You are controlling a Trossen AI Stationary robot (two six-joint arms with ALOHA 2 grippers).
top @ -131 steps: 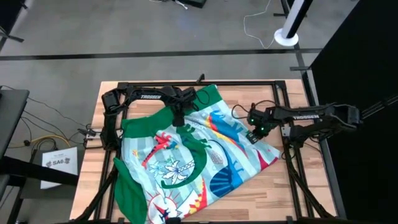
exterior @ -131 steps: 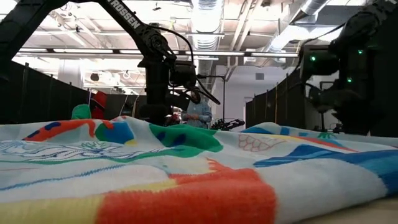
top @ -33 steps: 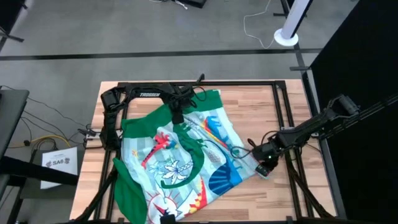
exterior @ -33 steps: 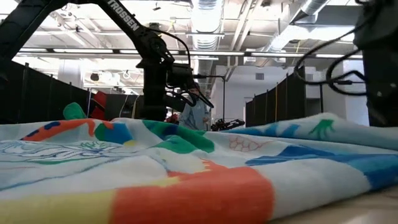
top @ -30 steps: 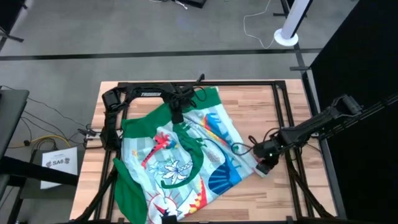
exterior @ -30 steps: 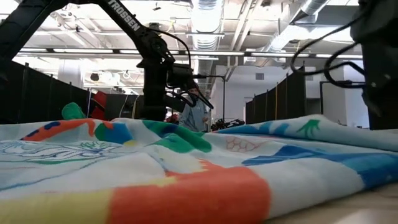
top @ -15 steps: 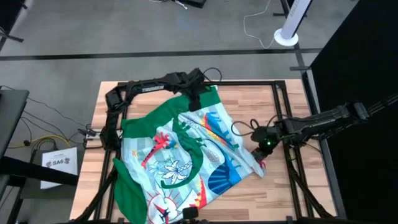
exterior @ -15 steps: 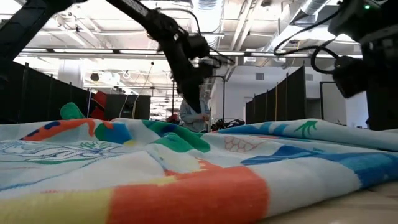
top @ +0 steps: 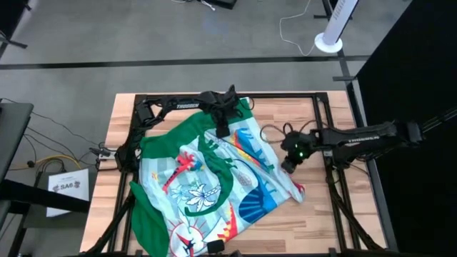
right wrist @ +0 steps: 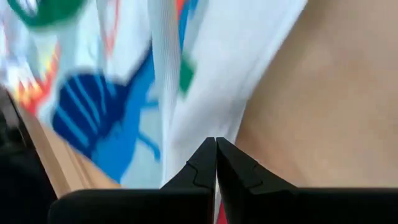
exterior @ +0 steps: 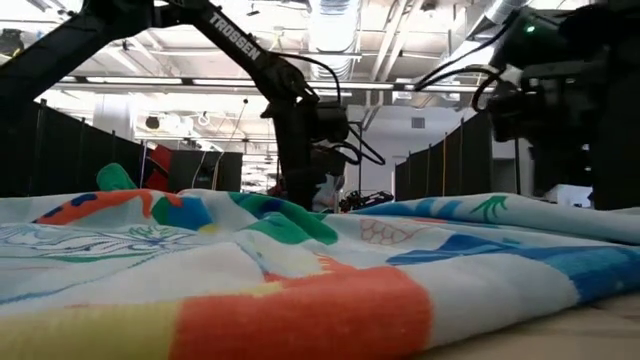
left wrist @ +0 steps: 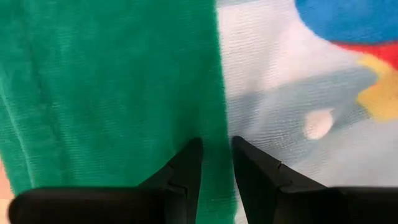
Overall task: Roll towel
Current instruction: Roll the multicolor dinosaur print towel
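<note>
The towel (top: 214,185) lies spread and wrinkled over the table (top: 321,221), print side up, with a green band along its far and left edges. Its near end reaches the table's front edge. My left gripper (top: 221,130) points down over the far green band (left wrist: 112,87). In the left wrist view its fingers (left wrist: 216,152) stand a narrow gap apart, where green meets print. My right gripper (top: 288,165) is shut above the towel's right edge (right wrist: 205,68). In the low view that arm (exterior: 540,90) hangs well clear of the cloth. My left gripper points down at the towel's far green band (left wrist: 208,124), one fingertip on either side of the line between green and print. The cloth there lies flat and unbunched. I cannot tell whether the fingertips touch it.
Black frame rails (top: 325,121) run along the table's far, left and right sides. Bare wood shows to the right of the towel (top: 314,207) and at the far right (top: 285,111). Beyond the table the low view shows a room with dark partitions (exterior: 440,170).
My left gripper has gone toward the table's far right, risen, and come down over the towel's far green band. My right gripper has risen and gone from the towel's near right corner toward the far edge. The corner stays on the table.
</note>
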